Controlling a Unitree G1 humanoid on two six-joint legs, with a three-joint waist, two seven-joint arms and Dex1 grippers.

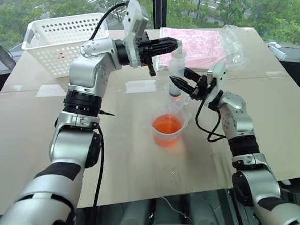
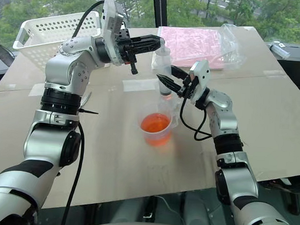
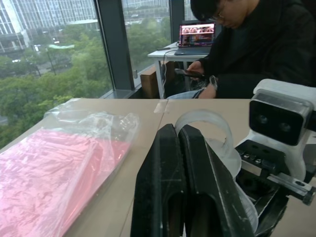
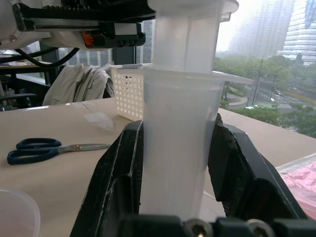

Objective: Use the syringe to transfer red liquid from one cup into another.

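Syringe (image 4: 180, 123): frosted, translucent plastic. Beaker (image 1: 168, 128): clear plastic holding translucent orange-red liquid (image 1: 167, 124). Basket (image 1: 63, 38): white perforated plastic. Table (image 1: 136, 162): smooth, pale, faintly glossy. Bag (image 3: 64, 163): crinkled glossy film. Fingers (image 3: 197, 192): matt black.

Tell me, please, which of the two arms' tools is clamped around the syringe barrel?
The right tool grips the syringe barrel, held upright; the left tool, shut, sits at the plunger top.

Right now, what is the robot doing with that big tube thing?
It is using both arms on the syringe. The right gripper is shut around the clear barrel, holding it upright over the table. The left gripper is shut at the plunger's top. In front stands a cup of red liquid.
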